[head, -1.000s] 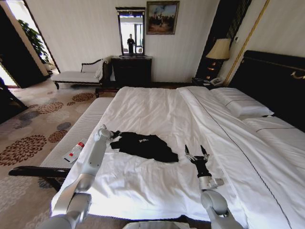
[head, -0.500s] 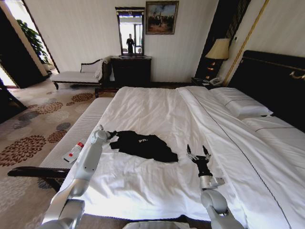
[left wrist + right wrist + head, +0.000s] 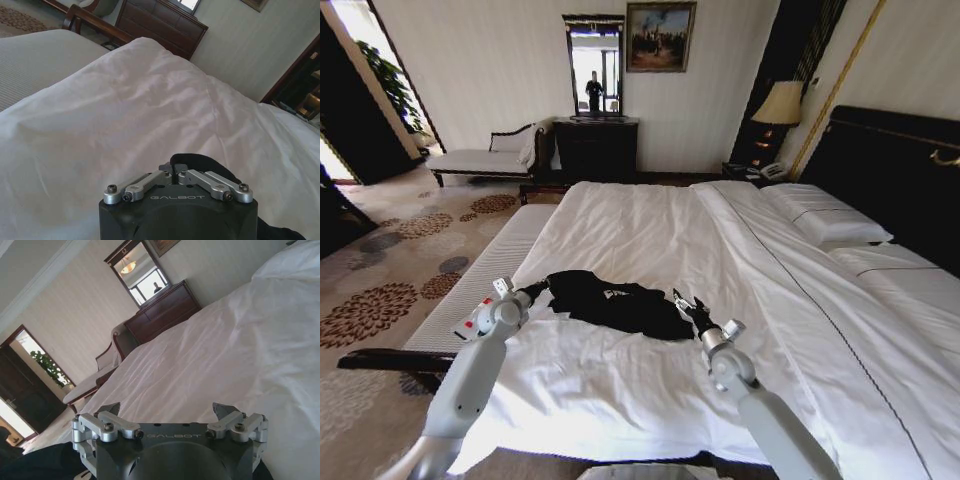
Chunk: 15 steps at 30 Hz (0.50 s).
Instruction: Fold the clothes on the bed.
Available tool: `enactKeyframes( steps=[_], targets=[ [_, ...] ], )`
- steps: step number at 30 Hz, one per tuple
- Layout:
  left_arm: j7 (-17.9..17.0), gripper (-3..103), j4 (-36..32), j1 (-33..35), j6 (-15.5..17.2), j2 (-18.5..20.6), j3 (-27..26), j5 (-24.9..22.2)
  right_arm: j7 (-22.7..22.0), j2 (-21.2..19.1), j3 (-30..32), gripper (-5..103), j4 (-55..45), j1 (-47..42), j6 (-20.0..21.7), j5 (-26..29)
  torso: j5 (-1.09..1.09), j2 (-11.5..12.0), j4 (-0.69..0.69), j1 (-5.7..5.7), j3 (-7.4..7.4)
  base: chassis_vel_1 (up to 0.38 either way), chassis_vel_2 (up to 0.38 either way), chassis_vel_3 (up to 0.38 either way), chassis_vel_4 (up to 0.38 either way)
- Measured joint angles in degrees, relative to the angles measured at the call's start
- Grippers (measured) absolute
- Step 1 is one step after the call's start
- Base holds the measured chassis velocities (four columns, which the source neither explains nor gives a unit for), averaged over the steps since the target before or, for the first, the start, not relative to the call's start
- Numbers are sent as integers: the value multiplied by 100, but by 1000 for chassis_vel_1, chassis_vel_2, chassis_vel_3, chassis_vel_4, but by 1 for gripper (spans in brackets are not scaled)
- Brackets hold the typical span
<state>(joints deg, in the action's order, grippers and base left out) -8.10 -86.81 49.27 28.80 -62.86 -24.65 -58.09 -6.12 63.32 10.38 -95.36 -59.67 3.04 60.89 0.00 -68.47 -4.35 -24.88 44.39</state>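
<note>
- Patterned carpet and a long white bench (image 3: 485,275) lay on the left, beside the bed (image 3: 650,230) with its white linen.
- Left gripper (image 3: 542,291), fingers together on the T-shirt (image 3: 615,303), pinched its left edge, likely to lift it for a fold.
- Right gripper (image 3: 687,306), fingers spread, hovered at the shirt's right edge, ready to take it.

The left arm reaches forward, its claw (image 3: 542,289) pinched closed. The right arm leans inward to the left, its claw (image 3: 686,304) with fingers spread apart.
</note>
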Motion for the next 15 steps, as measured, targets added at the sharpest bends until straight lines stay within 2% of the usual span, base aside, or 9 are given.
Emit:
enactKeyframes(
  steps=[3, 8, 11, 15],
  targets=[
    [49, 0, 73, -12, -83, 0, 38, 30, 225, -60, -147, 100, 147, 168, 73, 12, 0, 0, -7, 0, 0, 0, 0, 0, 0],
    [71, 0, 207, 24, -184, 117, -75, -29, 386, -148, -530, 100, 471, 499, 121, -309, 0, 0, -4, 0, 0, 0, 0, 0, 0],
    [80, 0, 255, 26, -207, 182, -136, -85, 388, -135, -682, 100, 599, 632, 118, -411, -1, 0, -1, 0, 0, 0, 0, 0, 0],
    [112, 0, 452, -121, -243, 305, -144, -122, 237, 130, -802, 100, 738, 724, 88, -597, 0, -1, -3, 0, 0, 0, 0, 0, 0]
  ],
)
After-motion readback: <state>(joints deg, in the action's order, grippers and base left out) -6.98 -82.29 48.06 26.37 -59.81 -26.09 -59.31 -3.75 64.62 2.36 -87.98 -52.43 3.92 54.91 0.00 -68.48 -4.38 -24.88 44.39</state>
